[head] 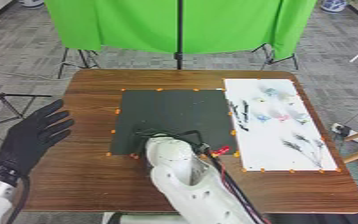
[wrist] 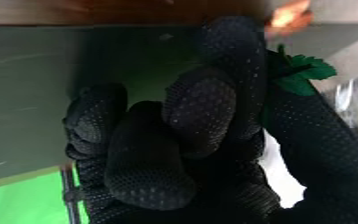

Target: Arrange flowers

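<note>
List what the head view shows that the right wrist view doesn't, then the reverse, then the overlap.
Head view: open left hand over the table's left side; pale blossoms and feathery stems painted on the white sheet.

Right wrist view: green leaf pinched between finger and thumb of the right hand.

Both: right hand, dark mat, brown table, orange tape, green cloth.
</note>
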### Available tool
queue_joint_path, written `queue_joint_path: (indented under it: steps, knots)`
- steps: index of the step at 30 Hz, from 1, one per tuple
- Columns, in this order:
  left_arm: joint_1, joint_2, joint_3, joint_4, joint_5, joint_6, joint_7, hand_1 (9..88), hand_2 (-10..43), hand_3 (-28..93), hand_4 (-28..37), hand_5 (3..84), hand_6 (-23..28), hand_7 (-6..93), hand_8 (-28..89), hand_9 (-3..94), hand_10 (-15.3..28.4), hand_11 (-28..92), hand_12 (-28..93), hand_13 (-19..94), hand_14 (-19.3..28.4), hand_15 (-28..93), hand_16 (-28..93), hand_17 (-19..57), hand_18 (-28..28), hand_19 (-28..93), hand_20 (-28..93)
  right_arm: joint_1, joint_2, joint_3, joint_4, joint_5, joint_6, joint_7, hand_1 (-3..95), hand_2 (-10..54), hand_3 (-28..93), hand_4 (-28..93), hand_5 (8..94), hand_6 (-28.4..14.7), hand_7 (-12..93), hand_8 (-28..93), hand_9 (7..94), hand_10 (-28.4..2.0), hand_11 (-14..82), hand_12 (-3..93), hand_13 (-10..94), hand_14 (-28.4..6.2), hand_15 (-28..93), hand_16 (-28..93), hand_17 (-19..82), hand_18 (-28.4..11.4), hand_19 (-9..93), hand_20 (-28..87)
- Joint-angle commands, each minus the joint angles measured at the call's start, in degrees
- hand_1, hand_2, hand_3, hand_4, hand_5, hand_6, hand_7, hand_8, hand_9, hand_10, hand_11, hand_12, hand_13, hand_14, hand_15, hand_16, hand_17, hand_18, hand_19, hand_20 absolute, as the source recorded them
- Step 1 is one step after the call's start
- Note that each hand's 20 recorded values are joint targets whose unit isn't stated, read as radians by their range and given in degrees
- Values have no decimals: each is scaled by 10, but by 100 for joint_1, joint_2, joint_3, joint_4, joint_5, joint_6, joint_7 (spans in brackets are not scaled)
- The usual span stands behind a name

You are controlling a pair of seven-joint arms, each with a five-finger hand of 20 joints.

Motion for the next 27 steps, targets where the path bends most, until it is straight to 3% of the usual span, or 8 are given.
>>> queue_joint_path:
  steps: [1,7,11,14,18,23,26,27]
  knots:
    - [-125,39,120,61,-25,-120,-145,237,-44,693,-283,268,21,206,-115,225,105,221,160,166,131,334,-11,-114,187,401,78,-167,-113,-36,191,-217,323,-108,319,13,887,-203,882,10,549,-97,937,-79,562,243,895,-57,787,314,463,-202,932,262]
    - [-99,25,79,57,-24,-114,-136,237,-44,692,-283,267,20,206,-115,224,104,220,160,165,130,333,-9,-115,188,401,78,-163,-148,87,175,-132,-39,17,307,-2,878,-214,896,13,534,-105,937,-81,561,239,898,-56,785,311,466,-202,932,261]
    - [-122,20,106,69,-22,-107,-143,236,-44,693,-283,266,20,206,-116,223,104,221,161,165,131,333,-9,-115,188,401,78,-164,-166,165,156,-147,-12,-19,266,-17,832,-242,902,10,521,-106,937,-85,558,235,897,-58,780,313,462,-204,932,260]
    - [-154,86,144,101,-46,-89,-124,237,-44,692,-283,266,20,207,-116,223,104,220,161,165,130,333,-9,-115,188,402,78,-118,-162,177,214,-264,160,-89,245,-11,813,-254,903,7,514,-105,937,-87,552,236,893,-62,780,314,458,-204,932,257]
    - [-163,58,161,96,-37,-102,-109,238,-44,692,-283,266,21,207,-117,222,104,219,161,165,130,332,-9,-115,187,401,78,-53,-127,202,210,-307,171,-119,239,-8,811,-257,902,6,508,-103,937,-88,548,238,891,-63,780,314,455,-205,932,256]
    - [123,-149,39,-17,21,0,199,238,-43,691,-283,266,21,206,-116,223,105,220,162,164,131,332,-9,-115,187,402,78,94,77,397,-167,-539,72,-543,189,8,797,-260,895,5,507,-103,937,-89,540,243,888,-64,781,314,451,-207,932,254]
    - [241,-279,-4,-55,59,11,341,238,-43,692,-283,266,21,205,-116,222,104,221,161,164,131,332,-9,-115,187,402,78,214,185,903,-466,52,148,-411,163,24,801,-251,892,4,506,-103,937,-91,534,245,879,-67,781,315,441,-206,932,247]
    - [319,-254,-3,-69,12,59,423,238,-44,693,-283,266,20,206,-115,222,104,221,161,164,130,332,-9,-115,188,402,78,265,301,1054,-585,180,253,-381,154,32,801,-246,886,2,505,-105,937,-95,519,253,869,-72,781,313,433,-207,930,238]
